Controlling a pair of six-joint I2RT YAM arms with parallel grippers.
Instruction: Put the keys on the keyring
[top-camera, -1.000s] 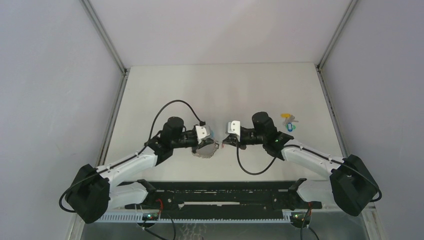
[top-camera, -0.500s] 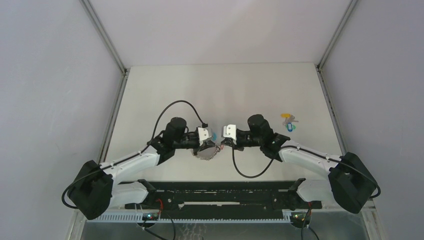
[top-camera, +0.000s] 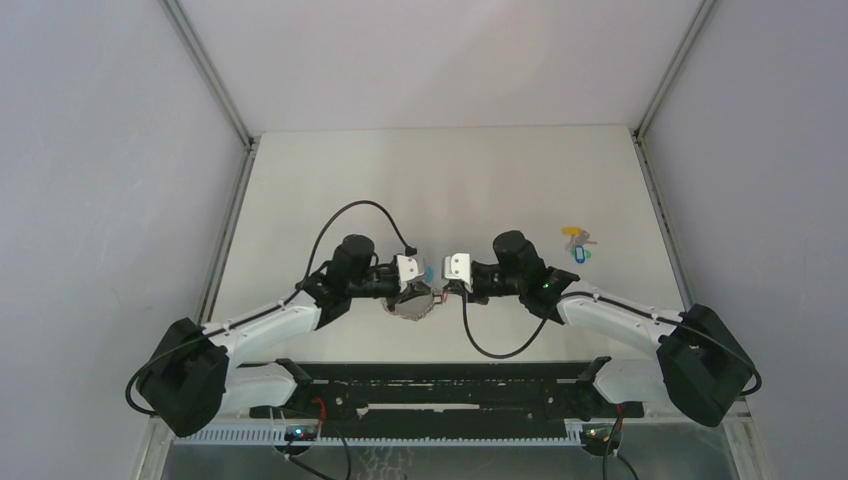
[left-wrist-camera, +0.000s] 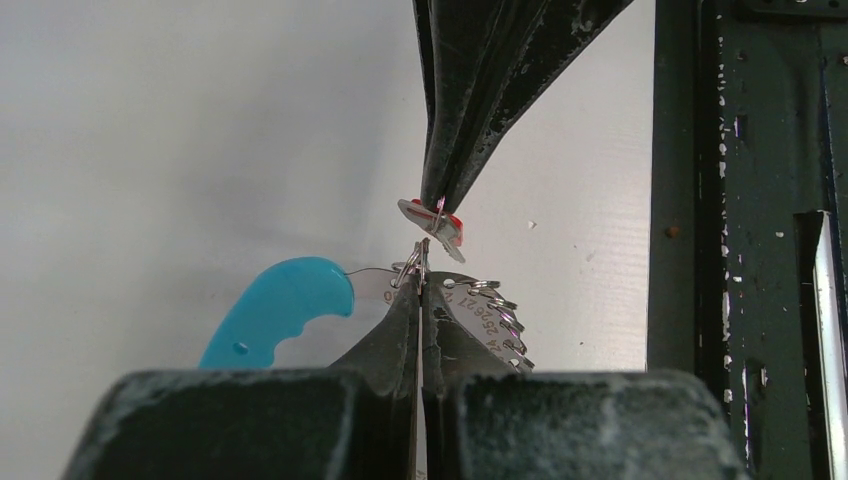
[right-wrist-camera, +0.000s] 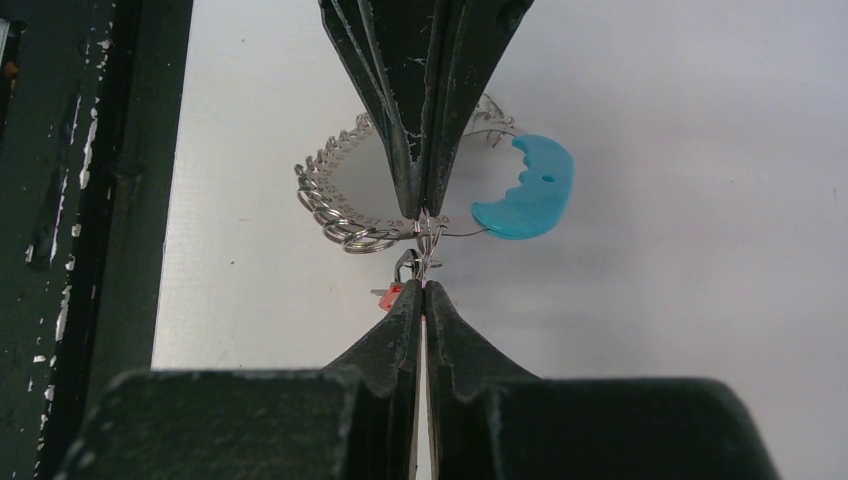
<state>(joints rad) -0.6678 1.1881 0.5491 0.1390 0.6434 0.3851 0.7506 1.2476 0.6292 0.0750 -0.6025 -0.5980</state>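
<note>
Both arms have drawn closer over the last second, so their closed tips now almost meet near the middle of the table (top-camera: 450, 180). The left gripper (left-wrist-camera: 421, 285) is clamped on the keyring (right-wrist-camera: 335, 215), a silvery plate edged with small metal rings, with a bright blue plastic piece, gripping one of those rings. The right gripper (right-wrist-camera: 422, 293) pinches the red key (left-wrist-camera: 447, 228), holding it just beside that ring. The yellow key (top-camera: 572, 232) and blue-teal key (top-camera: 578, 255) lie together, well apart to the right.
</note>
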